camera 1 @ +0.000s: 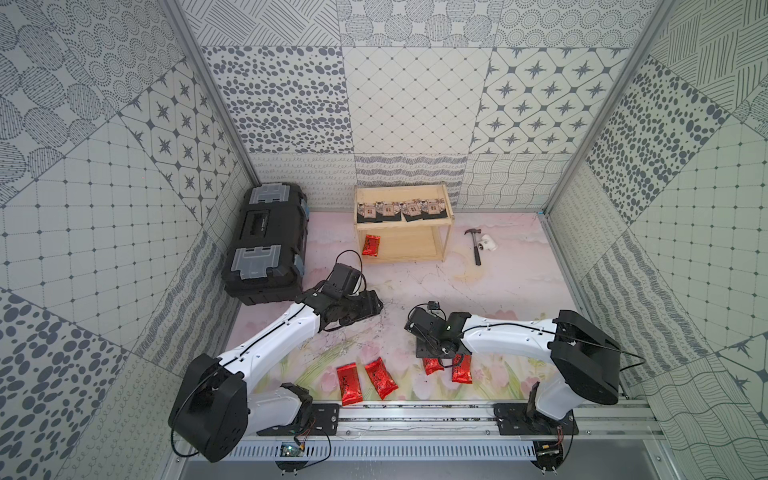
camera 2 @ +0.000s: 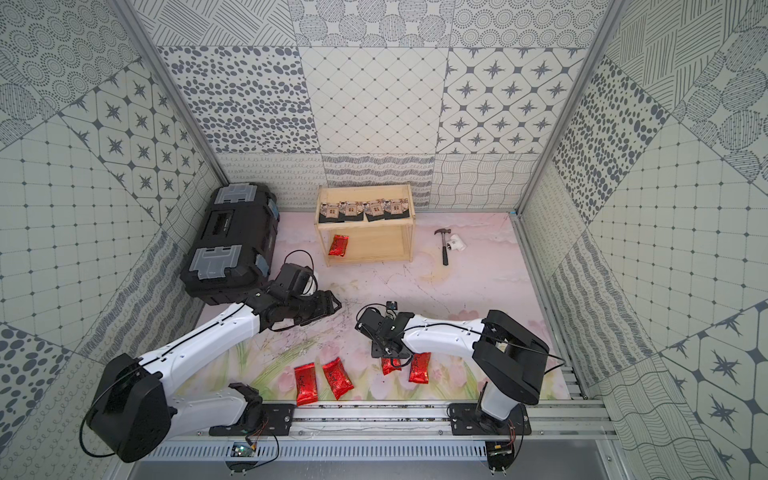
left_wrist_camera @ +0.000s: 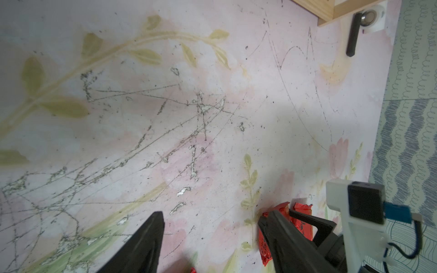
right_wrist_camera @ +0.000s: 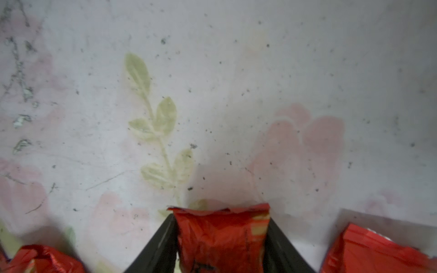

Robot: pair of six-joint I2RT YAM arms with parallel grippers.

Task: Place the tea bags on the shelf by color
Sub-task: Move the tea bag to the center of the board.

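The right end effector (right_wrist_camera: pixel 221 217) is closing on a red foil pouch (right_wrist_camera: pixel 222 238), one finger at each side, low at the front of the flowered desk (camera 1: pixel 478 291); whether the pouch is off the surface cannot be told. A second red pouch (camera 1: pixel 462 370) lies just beside it, and a third red pouch (camera 1: pixel 349 383) and fourth red pouch (camera 1: pixel 381 377) lie together further left. The left end effector (left_wrist_camera: pixel 215 214) is open with nothing between its fingers, over bare desk mid-scene, near the black toolbox (camera 1: pixel 266 245). At the back stands the shelf (camera 1: pixel 399 194): four black sachets (camera 1: pixel 401 210) line its top tier, and a fifth red pouch (camera 1: pixel 370 245) lies at the left end of its lower tier. A hammer (camera 1: pixel 476 247) lies to its right.
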